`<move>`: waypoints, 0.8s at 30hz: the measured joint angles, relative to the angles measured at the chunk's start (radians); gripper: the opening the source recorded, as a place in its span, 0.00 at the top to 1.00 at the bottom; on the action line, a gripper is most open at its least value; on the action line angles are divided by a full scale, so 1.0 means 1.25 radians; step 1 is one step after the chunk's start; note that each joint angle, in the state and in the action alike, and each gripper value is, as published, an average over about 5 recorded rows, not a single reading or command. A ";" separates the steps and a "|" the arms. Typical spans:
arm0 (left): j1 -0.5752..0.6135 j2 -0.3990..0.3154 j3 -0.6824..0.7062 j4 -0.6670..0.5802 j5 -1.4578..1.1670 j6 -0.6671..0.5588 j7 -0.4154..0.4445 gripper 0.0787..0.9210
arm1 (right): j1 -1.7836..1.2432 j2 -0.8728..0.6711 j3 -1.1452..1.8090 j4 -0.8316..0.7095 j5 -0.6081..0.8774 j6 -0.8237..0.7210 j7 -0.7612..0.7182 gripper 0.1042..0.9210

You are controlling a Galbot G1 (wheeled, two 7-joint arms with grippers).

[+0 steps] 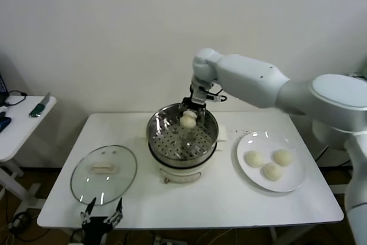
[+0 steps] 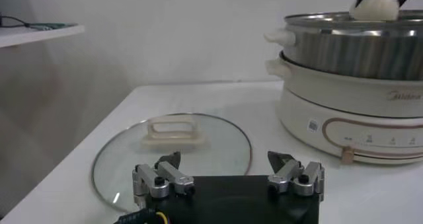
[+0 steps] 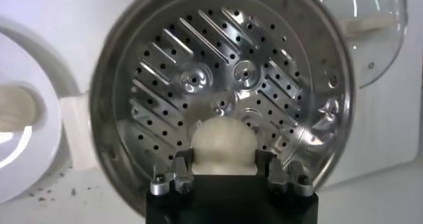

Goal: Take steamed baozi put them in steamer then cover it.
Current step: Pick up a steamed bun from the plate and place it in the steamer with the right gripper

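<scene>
My right gripper (image 1: 190, 115) is shut on a cream-white baozi (image 1: 188, 120) and holds it over the back of the shiny perforated steamer (image 1: 166, 142), above its bottom. In the right wrist view the baozi (image 3: 222, 143) sits between the fingers (image 3: 178, 160) over the steamer's holed floor (image 3: 198, 80). Three more baozi (image 1: 270, 164) lie on the white plate (image 1: 289, 183) at the right. The glass cover (image 1: 103, 173) with a white handle lies flat at the table's left. My left gripper (image 1: 102, 212) is open and empty at the front edge, just before the cover (image 2: 172, 146).
The steamer sits on a white cooker base (image 2: 344, 113) in the table's middle. A small side table (image 1: 23, 121) with a knife stands at the far left. A wall is close behind the table.
</scene>
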 measured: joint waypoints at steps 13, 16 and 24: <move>-0.004 0.000 0.005 0.009 0.000 -0.005 -0.001 0.12 | -0.079 0.073 0.060 -0.147 -0.107 0.053 0.039 0.36; -0.005 0.000 0.004 0.009 -0.001 -0.005 -0.001 0.12 | -0.089 0.085 0.069 -0.171 -0.119 0.059 0.044 0.36; -0.007 0.001 0.005 0.009 -0.001 -0.004 -0.001 0.12 | -0.100 0.100 0.080 -0.203 -0.129 0.070 0.054 0.16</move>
